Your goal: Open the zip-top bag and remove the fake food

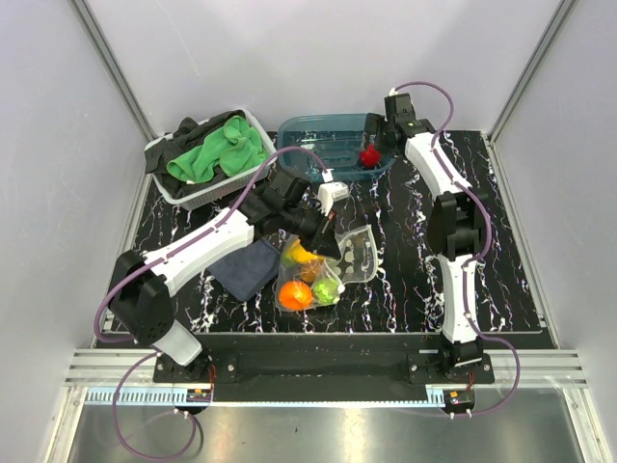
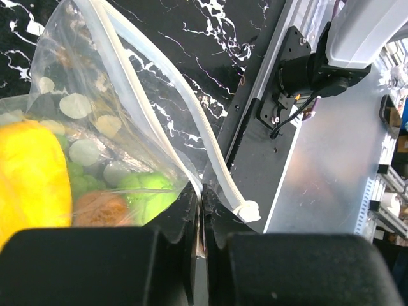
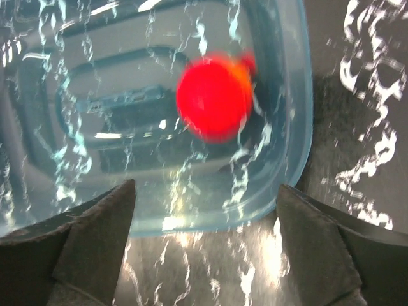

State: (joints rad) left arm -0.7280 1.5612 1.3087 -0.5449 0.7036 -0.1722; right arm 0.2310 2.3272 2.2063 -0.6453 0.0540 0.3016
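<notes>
The clear polka-dot zip-top bag [image 1: 333, 262] lies at the table's middle with its mouth open. Inside are fake food pieces: an orange [image 1: 295, 294], a lime [image 1: 326, 287] and a yellow piece [image 1: 302, 254]. My left gripper [image 1: 326, 241] is shut on the bag's edge by the zip strip [image 2: 210, 146], and the yellow piece [image 2: 32, 178] and green pieces [image 2: 150, 191] show through the plastic. A red fake fruit [image 1: 369, 156] lies in the teal tub [image 1: 323, 135]. My right gripper [image 1: 378, 133] is open above the tub's near rim, with the red fruit [image 3: 213, 95] blurred below it.
A white basket [image 1: 159, 154] with a green cloth [image 1: 217, 152] and dark cloth stands at the back left. A dark blue cloth [image 1: 246, 268] lies left of the bag. The small white block just behind the bag is part of my left wrist. The table's front edge has a black rail [image 1: 318, 352].
</notes>
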